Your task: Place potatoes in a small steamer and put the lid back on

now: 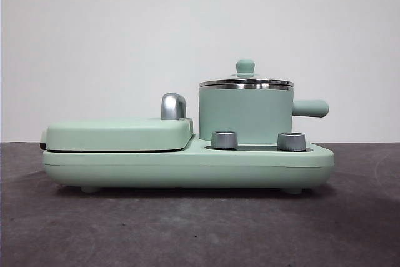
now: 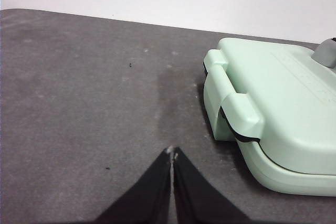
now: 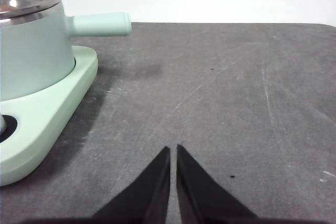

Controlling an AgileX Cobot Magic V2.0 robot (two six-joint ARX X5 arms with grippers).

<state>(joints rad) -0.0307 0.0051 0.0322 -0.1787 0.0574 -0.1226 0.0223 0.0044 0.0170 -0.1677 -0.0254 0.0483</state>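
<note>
Dark grey worktop (image 1: pixel 187 229) fills the foreground, and on it stands the mint-green appliance base (image 1: pixel 187 167) with two steel dials (image 1: pixel 225 140). We see the small mint-green cylindrical steamer pot (image 1: pixel 245 115) seated on the base, its stubby side handle (image 1: pixel 310 108) pointing outward. We see the round, nearly flat lid with the steel rim and mint knob (image 1: pixel 245 76) resting on the pot, closing it. Beside the pot lies the flat mint-green griddle cover (image 1: pixel 119 134) with its chrome handle (image 1: pixel 174 106).

We find no potato in any view; its position cannot be stated.

Both arms wait low over bare worktop. The right gripper (image 3: pixel 173 153) has its jaws closed to a thin slit and grips nothing. The pot (image 3: pixel 31 51) lies off to one side of this gripper and ahead of it, near, with the side handle (image 3: pixel 100 23) reaching across toward the gripper's line of travel. The left gripper (image 2: pixel 172 155) is likewise closed and empty; only the hinged end of the griddle cover (image 2: pixel 273 108) lies near it, and the pot is beyond that cover.

We judge the right arm the nearer to the lid. The coming move turns on this: the knob sits above and to the side of the right gripper, so the gripper must rise, open, and approach the knob from above.
</note>
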